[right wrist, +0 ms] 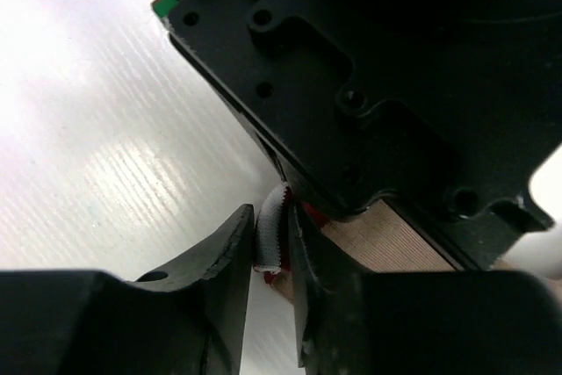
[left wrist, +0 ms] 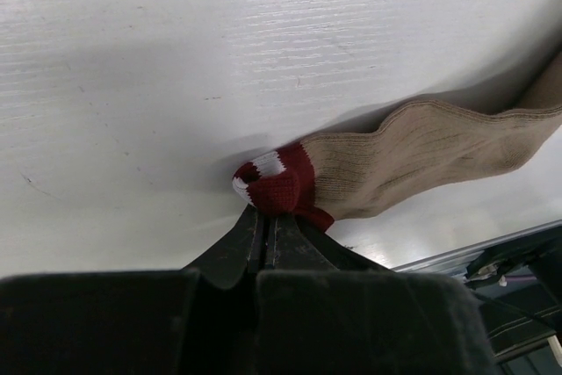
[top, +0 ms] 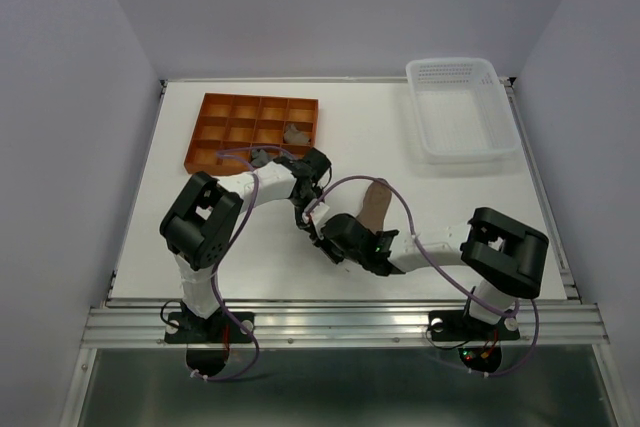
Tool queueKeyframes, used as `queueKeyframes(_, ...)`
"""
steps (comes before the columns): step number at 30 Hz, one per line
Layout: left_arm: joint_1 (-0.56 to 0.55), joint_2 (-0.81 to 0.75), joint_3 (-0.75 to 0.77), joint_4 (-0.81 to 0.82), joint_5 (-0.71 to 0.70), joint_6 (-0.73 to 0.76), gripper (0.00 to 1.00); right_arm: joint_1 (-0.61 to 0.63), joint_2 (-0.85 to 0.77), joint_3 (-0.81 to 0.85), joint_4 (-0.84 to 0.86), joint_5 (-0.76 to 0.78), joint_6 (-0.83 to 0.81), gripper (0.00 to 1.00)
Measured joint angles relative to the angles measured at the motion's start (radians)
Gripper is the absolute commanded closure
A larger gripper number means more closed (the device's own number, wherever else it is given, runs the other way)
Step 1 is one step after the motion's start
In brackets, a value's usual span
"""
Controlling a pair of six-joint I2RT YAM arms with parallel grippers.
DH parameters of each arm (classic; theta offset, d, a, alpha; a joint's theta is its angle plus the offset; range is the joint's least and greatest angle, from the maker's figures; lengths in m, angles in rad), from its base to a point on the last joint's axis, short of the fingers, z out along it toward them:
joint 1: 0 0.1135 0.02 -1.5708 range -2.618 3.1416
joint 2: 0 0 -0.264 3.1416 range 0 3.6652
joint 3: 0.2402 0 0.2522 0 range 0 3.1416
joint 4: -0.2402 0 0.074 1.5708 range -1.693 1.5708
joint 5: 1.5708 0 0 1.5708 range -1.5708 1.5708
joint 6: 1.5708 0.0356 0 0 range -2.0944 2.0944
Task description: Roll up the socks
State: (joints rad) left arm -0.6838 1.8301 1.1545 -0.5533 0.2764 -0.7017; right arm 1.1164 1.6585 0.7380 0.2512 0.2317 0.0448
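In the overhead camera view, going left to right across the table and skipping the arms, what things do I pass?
orange tray → tan sock → white basket

No readable text anywhere.

Scanning all three views: no lettering, label, brand or number legible. Closest thing to a mark: a small green square [right wrist: 160, 4] on the corner of the black housing [right wrist: 351, 85], up and to the left of the right gripper [right wrist: 270, 239], with no characters on it.
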Motion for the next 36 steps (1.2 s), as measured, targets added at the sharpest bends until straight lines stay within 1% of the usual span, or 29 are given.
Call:
queueKeyframes(1, 0.000, 0.000, 0.001, 0.000, 0.000, -0.002, 1.00, 0.004, 0.005, 0.000, -0.001, 0.015, 0.000, 0.82)
queueKeyframes(3, 0.000, 0.000, 0.004, -0.003, 0.000, -0.003, 1.00, 0.006, 0.006, 0.000, -0.003, 0.037, 0.001, 0.89)
queueKeyframes(4, -0.001, 0.000, 0.006, -0.004, 0.000, -0.003, 1.00, 0.011, 0.006, 0.000, -0.005, 0.051, 0.003, 0.95)
queueKeyframes(5, -0.002, 0.000, 0.006, -0.004, 0.000, -0.003, 0.99, 0.011, 0.006, 0.000, -0.006, 0.059, 0.004, 0.97)
queueKeyframes(6, -0.002, 0.000, 0.008, -0.003, 0.000, -0.003, 0.88, 0.011, 0.006, 0.000, -0.006, 0.067, 0.005, 0.98)
queueKeyframes(7, -0.002, 0.000, 0.009, -0.003, 0.000, -0.003, 0.83, 0.011, 0.006, 0.000, -0.008, 0.079, 0.010, 0.99)
queueKeyframes(8, -0.002, 0.000, 0.009, -0.002, 0.000, -0.006, 0.81, 0.011, 0.006, 0.000, -0.009, 0.088, 0.015, 0.99)
queueKeyframes(9, -0.002, 0.000, 0.010, 0.002, 0.000, -0.003, 0.76, 0.011, 0.006, 0.001, -0.010, 0.096, 0.022, 0.99)
queueKeyframes(15, 0.024, -0.001, 0.010, 0.031, 0.023, -0.009, 0.63, 0.017, 0.012, 0.000, -0.018, 0.167, 0.086, 0.99)
queueKeyframes(19, 0.081, -0.014, 0.009, 0.076, 0.035, -0.011, 0.55, 0.001, 0.008, 0.000, -0.017, 0.155, 0.147, 0.99)
queueKeyframes(26, 0.166, -0.094, 0.009, 0.171, 0.035, -0.010, 0.55, -0.092, -0.047, -0.022, -0.006, 0.101, 0.278, 0.99)
queueKeyframes(29, 0.193, -0.102, 0.009, 0.220, 0.049, -0.010, 0.55, -0.176, -0.103, -0.084, 0.046, 0.001, 0.360, 0.99)
queueKeyframes(32, 0.208, -0.101, 0.009, 0.246, 0.067, -0.009, 0.55, -0.259, -0.116, -0.129, 0.103, -0.104, 0.426, 0.99)
queueKeyframes(36, 0.214, -0.101, 0.008, 0.285, 0.090, -0.002, 0.55, -0.314, -0.117, -0.187, 0.174, -0.203, 0.496, 0.99)
